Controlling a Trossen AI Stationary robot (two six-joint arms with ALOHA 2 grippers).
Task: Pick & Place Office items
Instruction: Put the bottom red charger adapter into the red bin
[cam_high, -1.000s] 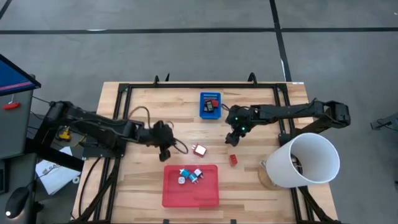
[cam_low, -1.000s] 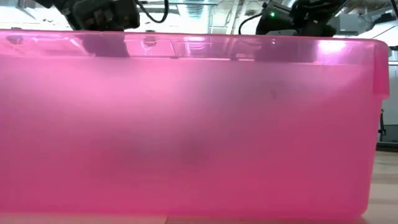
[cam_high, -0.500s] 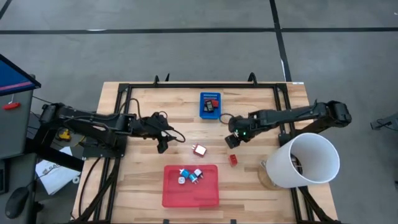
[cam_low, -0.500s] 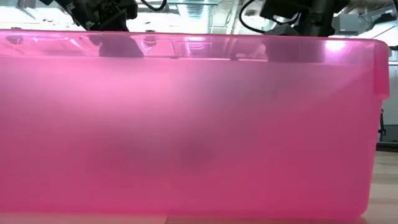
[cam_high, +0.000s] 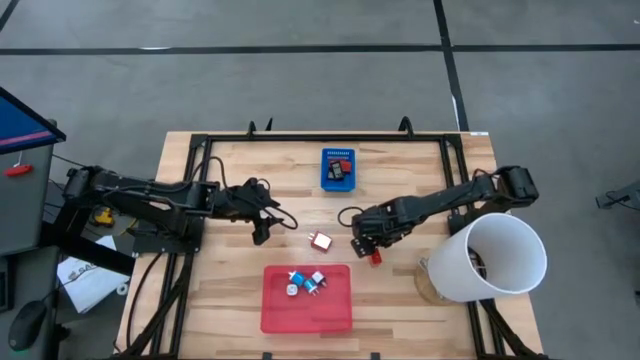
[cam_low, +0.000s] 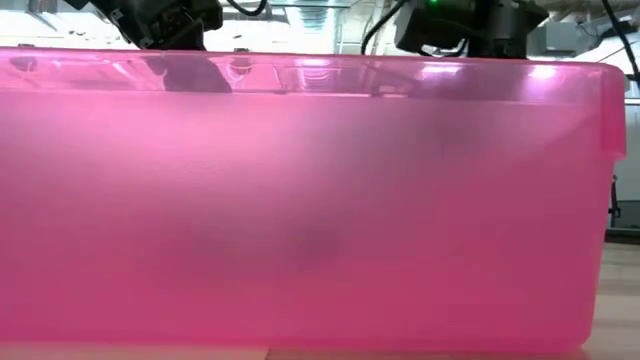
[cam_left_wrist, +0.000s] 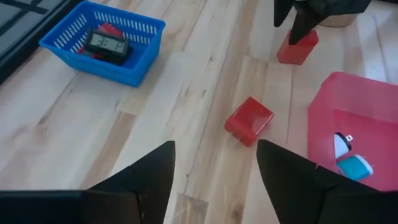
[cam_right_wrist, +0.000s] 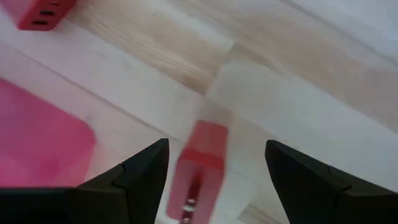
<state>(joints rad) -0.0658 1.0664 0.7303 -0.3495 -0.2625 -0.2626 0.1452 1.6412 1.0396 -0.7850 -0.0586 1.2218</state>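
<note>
Surface: wooden table (cam_high: 230, 290), bare planks between the trays.
Right gripper (cam_right_wrist: 214, 163): fingers spread, hanging right over the red block (cam_right_wrist: 200, 157) (block sits between them, untouched).
Left gripper (cam_left_wrist: 214, 162): released, near the red charger (cam_left_wrist: 249, 121).
Edges: red tray (cam_high: 335, 310) close beside.
Writing: blue bin (cam_left_wrist: 142, 43) display, digits unclear.

The bench (cam_high: 230, 300) was pale striped wood under a black frame (cam_high: 200, 150). The tray (cam_high: 335, 312) was red, translucent pink up close; the bin (cam_high: 338, 184) was blue mesh. Two plugs (cam_left_wrist: 249, 121) (cam_left_wrist: 297, 48) were red, those in the tray white (cam_left_wrist: 340, 145) and blue (cam_left_wrist: 355, 167). The bucket (cam_high: 495, 260) was white.
</note>
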